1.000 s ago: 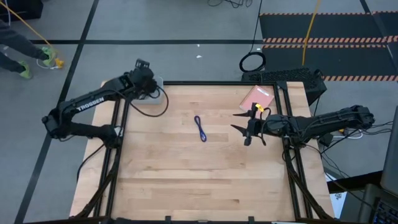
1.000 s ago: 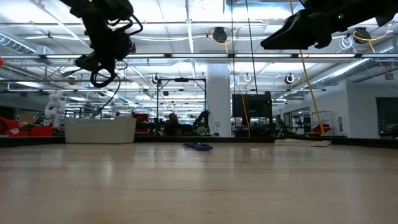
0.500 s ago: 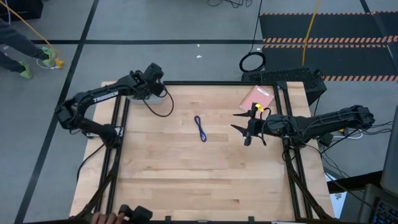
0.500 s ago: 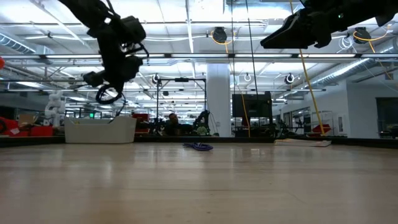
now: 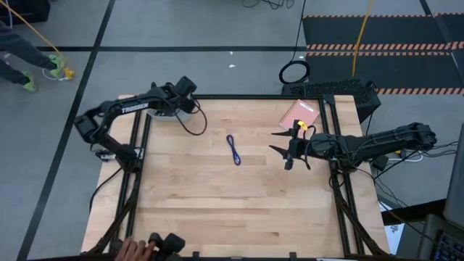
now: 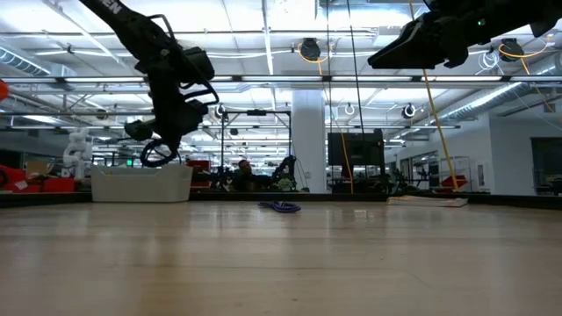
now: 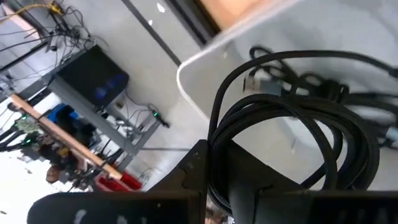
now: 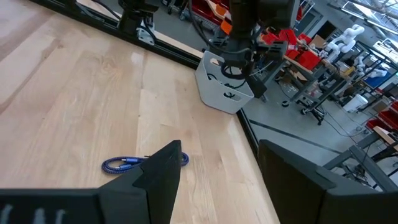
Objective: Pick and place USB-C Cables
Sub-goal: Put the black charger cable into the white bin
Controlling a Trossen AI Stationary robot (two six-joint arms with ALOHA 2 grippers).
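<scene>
My left gripper (image 5: 186,96) is over the table's far-left corner, shut on a coiled black USB-C cable (image 7: 280,134). It hovers above a white bin (image 6: 140,183). A second black cable (image 7: 292,78) lies inside the white bin (image 7: 249,37). The blue-purple cable (image 5: 233,150) lies flat on the wood near the table's middle and also shows in the right wrist view (image 8: 134,163). My right gripper (image 5: 288,150) is open and hovers to the right of that cable, apart from it. My left gripper pinches the black cable's bundled coils (image 7: 217,155) between its two fingers, coming from above. Several turns pass between the fingers. The cable is lifted clear, and a slack loop (image 6: 156,154) hangs below the gripper, just above the bin's rim.
A pink flat packet (image 5: 299,113) lies at the table's far-right part. A black frame rail (image 5: 239,96) runs along the far edge. A person's hand with a dark object (image 5: 148,249) shows at the near-left edge. Bare wood lies between the blue-purple cable and the near edge.
My left gripper has moved toward the table's right along the far edge and come down toward the white bin, carrying the black cable, whose loop now hangs just above the bin. A person's hand has come into view at the near-left edge.
</scene>
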